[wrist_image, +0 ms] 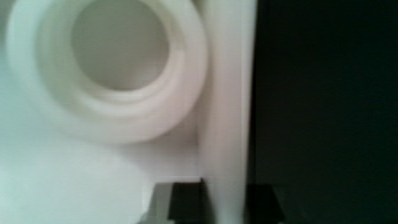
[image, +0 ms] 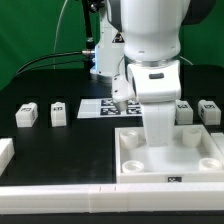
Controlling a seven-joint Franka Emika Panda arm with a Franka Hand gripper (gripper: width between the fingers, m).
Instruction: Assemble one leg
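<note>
The big white tray-like piece (image: 200,160) lies at the front on the exterior view's right. My arm comes straight down on its far side, and the hand hides the fingers there. In the wrist view one round corner socket (wrist_image: 116,60) fills the picture very close up. My gripper (wrist_image: 226,195) straddles the tray's thin upright wall (wrist_image: 226,90), with one dark finger (wrist_image: 185,205) on each side, closed on it. Several small white legs stand on the table: two on the left (image: 25,114) (image: 58,113) and two on the right (image: 184,110) (image: 208,110).
The marker board (image: 95,107) lies behind the arm at mid table. A long white bar (image: 90,192) lies along the front edge. Another white piece (image: 5,152) shows at the left edge. A green backdrop stands behind.
</note>
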